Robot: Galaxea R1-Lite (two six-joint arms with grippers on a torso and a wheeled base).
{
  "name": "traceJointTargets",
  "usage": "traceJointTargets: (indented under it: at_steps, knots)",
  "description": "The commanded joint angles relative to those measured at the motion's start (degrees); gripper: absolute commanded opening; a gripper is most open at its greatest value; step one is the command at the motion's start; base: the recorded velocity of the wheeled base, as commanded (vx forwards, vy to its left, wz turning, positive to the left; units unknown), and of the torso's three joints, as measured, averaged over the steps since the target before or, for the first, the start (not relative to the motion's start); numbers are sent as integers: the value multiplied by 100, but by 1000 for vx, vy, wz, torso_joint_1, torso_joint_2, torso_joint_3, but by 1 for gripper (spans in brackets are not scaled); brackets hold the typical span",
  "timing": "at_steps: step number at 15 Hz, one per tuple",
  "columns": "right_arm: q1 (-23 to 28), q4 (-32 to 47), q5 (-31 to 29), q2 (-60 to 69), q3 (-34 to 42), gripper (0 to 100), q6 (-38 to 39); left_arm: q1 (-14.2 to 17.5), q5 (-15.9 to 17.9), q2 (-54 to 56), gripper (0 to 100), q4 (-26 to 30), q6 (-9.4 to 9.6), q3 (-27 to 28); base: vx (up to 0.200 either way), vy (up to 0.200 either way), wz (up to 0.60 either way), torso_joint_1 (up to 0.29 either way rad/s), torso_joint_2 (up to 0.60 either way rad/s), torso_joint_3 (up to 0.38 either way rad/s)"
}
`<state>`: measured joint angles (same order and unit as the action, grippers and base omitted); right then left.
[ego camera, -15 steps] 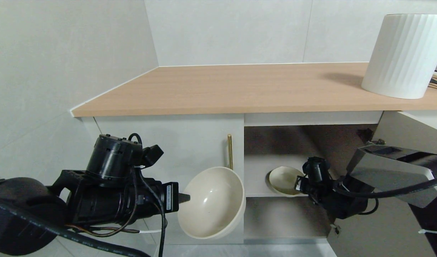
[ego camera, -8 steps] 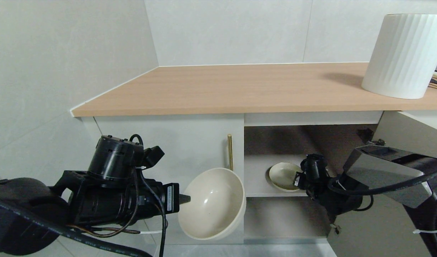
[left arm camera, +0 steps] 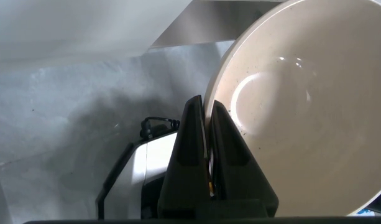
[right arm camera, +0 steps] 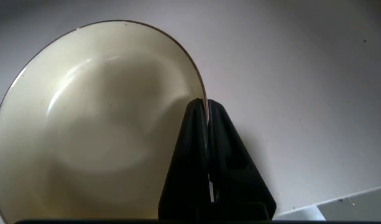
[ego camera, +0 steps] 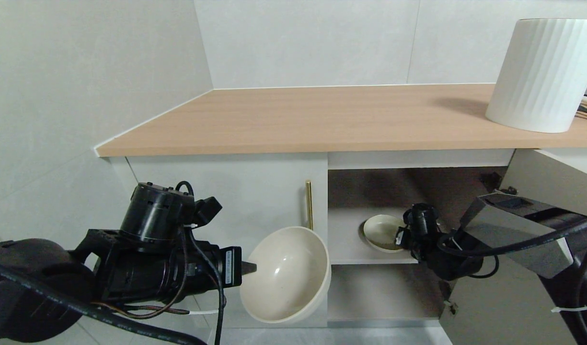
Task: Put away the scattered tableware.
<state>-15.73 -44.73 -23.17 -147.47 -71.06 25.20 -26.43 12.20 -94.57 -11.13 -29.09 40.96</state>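
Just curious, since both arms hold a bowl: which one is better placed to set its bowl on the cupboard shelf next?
The right. The right hand holds the small bowl inside the open cupboard, by the shelf; the left hand holds the large bowl outside, in front of the closed door.

You'll see the large cream glazed bowl is smooth and glossy, with bright highlights inside. The small cream shallow dish looks smooth too, with a softer sheen. The light wood-grain bench top is matt. The slim brass-coloured door handle has a metallic sheen. The white ribbed cylinder is matt; the left gripper is matt black.
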Motion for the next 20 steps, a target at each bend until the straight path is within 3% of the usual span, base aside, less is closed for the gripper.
traceJointTargets:
  at_steps: [1,2,3,8,11,12,13,14,16,18,19,20]
  knots:
    - [8,8,-3,8,-31,0,3,-3,1,-8,0,-3,-1,0,0,0,0,0,0,0]
    - [8,8,-29,8,-31,0,3,-3,1,-8,0,-3,-1,0,0,0,0,0,0,0]
    - [8,8,-29,8,-31,100,3,-3,1,-8,0,-3,-1,0,0,0,0,0,0,0]
    - [-1,8,-29,148,127,100,3,-20,-7,-35,0,-3,-1,0,0,0,0,0,0,0]
    - [-194,25,111,1001,1024,100,-15,-161,-43,-123,0,-3,-9,35,0,0,0,0,0,0]
    - [-449,166,463,1801,1613,100,-32,-319,-78,-193,0,23,8,70,0,0,0,0,0,0]
    - [-449,166,463,1801,1613,100,-32,-319,-78,-193,0,23,8,70,0,0,0,0,0,0]
    - [-783,957,946,2864,1973,100,-32,-521,-157,-298,0,111,96,175,0,0,0,0,0,0]
    - [-1214,2108,1324,3972,1999,100,-6,-802,-447,-465,0,542,624,342,0,0,0,0,0,0]
    - [-1512,2750,1500,4525,2008,100,-6,-987,-834,-738,0,665,729,545,0,0,0,0,0,0]
    - [-1758,3154,1658,4938,1982,100,-6,-1136,-1194,-1002,0,665,729,624,0,0,0,0,0,0]
    - [-1838,3233,1737,5044,1991,100,-6,-1180,-1291,-1054,0,656,720,632,0,0,0,0,0,0]
